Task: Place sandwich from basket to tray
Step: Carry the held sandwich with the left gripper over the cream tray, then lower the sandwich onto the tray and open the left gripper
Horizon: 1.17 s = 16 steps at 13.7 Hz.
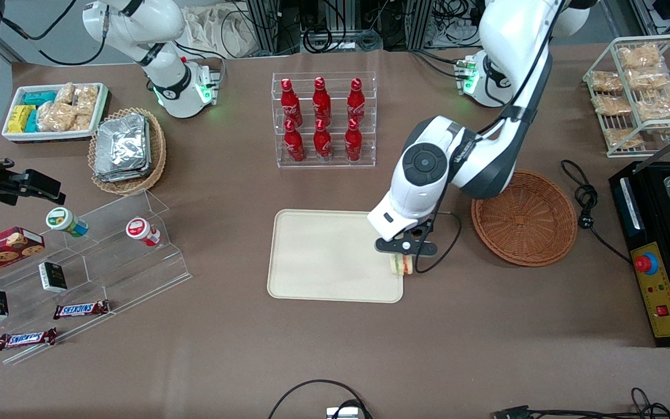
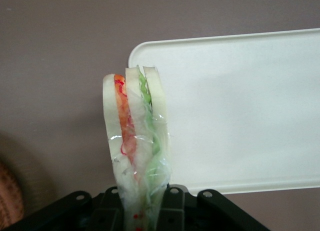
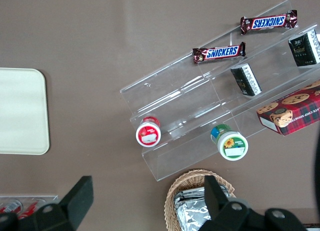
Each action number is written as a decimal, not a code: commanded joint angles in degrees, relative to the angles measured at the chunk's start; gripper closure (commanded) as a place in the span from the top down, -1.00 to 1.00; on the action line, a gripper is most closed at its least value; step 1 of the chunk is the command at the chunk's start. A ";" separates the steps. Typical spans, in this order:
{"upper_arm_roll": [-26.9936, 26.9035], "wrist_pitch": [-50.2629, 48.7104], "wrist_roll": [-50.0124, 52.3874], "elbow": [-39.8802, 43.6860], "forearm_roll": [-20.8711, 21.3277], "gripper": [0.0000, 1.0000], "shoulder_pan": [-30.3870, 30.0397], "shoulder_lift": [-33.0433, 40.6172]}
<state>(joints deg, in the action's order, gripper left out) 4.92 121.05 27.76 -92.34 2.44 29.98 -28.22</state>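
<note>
Sandwich (image 2: 135,136) hangs pinched in the gripper (image 1: 403,256), fingers closed on its wrapped end, poised over the tray's (image 1: 323,256) edge nearest the basket (image 1: 526,216), which sits emptied close by. It looks light and soft, the clingfilm likely slippery, so a firm squeeze would crush the bread; holding across the flat faces near the crust seems the safest place to grip it

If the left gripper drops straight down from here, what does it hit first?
Probably the tray, right at its corner rim nearest the basket. The gripper holds the sandwich over that edge; the sandwich would touch first, though height is unclear.
</note>
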 commanded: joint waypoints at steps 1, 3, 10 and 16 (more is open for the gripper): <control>0.79 2.78 0.28 2.34 0.02 -0.59 0.95 -4.11; 0.97 5.33 0.63 2.34 0.11 -0.59 1.74 -6.23; 0.97 6.57 0.01 2.43 0.46 -0.53 1.83 -10.18; 0.88 10.17 0.63 2.43 0.73 -0.42 2.80 -12.91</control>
<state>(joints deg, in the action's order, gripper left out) 6.17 130.54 27.70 -92.01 2.53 31.51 -39.38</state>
